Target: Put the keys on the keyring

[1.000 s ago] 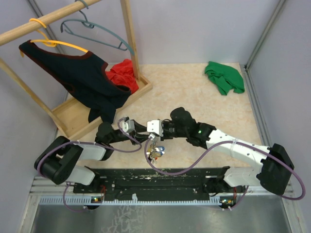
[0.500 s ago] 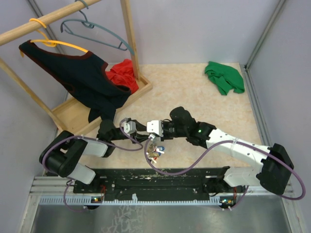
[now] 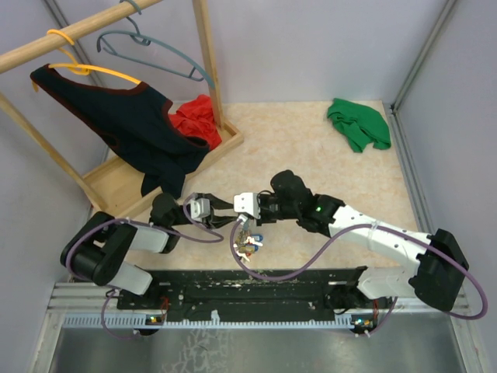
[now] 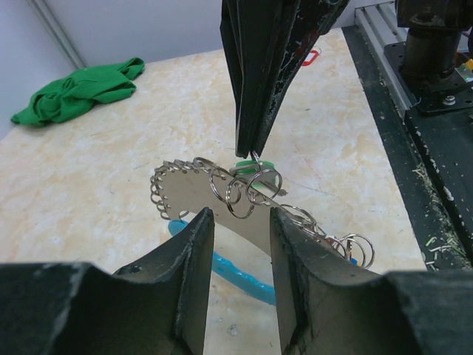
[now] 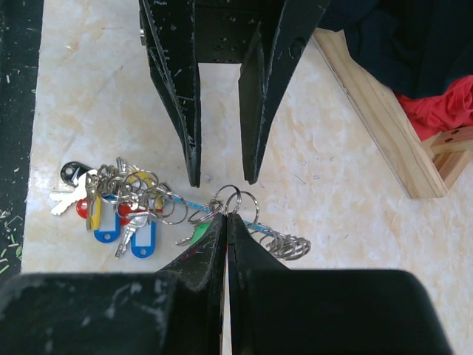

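Clearly right claw (image 5: 226, 217) pinches the keyring (image 5: 284, 244) while left claw (image 5: 222, 180) stands parted alongside.

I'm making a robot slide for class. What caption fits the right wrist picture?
Shut right gripper meets small loops of the keyring, facing the open left gripper.

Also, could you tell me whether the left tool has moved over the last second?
Barely: in the top view the left tool has stayed at about the same spot over the table.
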Robot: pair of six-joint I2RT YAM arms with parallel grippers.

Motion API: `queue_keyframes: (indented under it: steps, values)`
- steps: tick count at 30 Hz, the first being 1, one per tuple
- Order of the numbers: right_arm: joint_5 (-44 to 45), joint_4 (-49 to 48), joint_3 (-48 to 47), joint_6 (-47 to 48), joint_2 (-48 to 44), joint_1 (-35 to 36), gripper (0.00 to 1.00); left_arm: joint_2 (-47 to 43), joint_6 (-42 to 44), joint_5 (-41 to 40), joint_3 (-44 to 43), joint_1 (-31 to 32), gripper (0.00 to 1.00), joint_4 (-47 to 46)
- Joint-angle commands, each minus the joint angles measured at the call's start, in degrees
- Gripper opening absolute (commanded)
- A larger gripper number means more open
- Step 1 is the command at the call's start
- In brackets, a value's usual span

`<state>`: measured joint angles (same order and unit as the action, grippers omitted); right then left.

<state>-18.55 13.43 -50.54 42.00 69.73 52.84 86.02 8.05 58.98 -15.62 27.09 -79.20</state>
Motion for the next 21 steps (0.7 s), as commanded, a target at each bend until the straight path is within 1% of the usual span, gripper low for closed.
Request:
queue_keyframes:
  steps: [1, 3, 7, 11, 15, 21]
  values:
    - [-1.4, -1.7, -3.3, 0.5, -0.3, 0.4, 0.0, -4.6, 4.9, 1.2, 1.2, -0.9, 0.41, 3.0]
    - [-1.5, -1.7, -3.4, 0.5, -0.2, 0.4, 0.0, -5.3, 6.6, 2.6, 0.3, -0.8, 0.39, 5.7]
    - [-1.6, -1.3, -3.7, 0.5, -0.4, 0.4, 0.0, -6.5, 7.0, 3.7, 0.1, -0.8, 0.36, 5.3]
    - [-1.8, -1.5, -3.7, 0.6, -0.6, 0.4, 0.0, -7.2, 6.8, 5.6, -1.4, -0.7, 0.33, 7.5]
    - [-2.0, -1.5, -3.6, 0.6, -1.0, 0.4, 0.0, -6.3, 5.4, 7.2, -2.5, -0.5, 0.3, 7.4]
    - [-2.4, -1.5, -3.7, 0.5, -1.1, 0.5, 0.0, -3.9, 3.4, 9.2, -4.2, -0.3, 0.3, 6.9]
